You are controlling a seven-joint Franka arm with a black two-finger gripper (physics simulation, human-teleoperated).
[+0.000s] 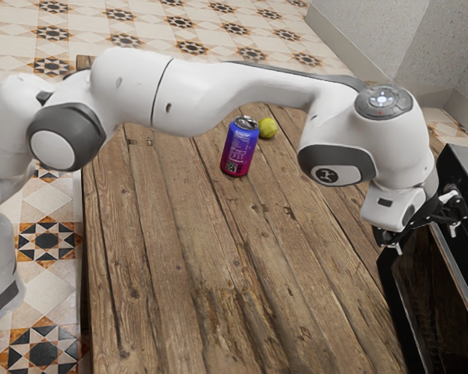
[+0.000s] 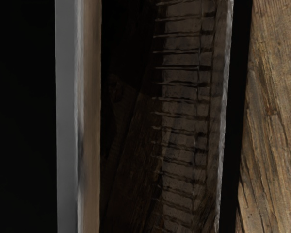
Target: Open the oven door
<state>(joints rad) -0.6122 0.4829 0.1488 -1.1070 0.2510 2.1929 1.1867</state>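
- Exterior view: arm [image 1: 261,84] arches over wooden table [image 1: 179,257], elbow high, wrist bent down at exterior view's right.
- Gripper [image 1: 427,239] tilted, at top of oven door [image 1: 423,300], by silver bar [image 1: 455,274]; jaws wide apart.
- Door beside table edge.
- Wrist view: bar runs along dark glass.

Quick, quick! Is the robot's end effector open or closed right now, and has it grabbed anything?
End effector: open, its two fingers spread apart near the top of the oven front, holding nothing.
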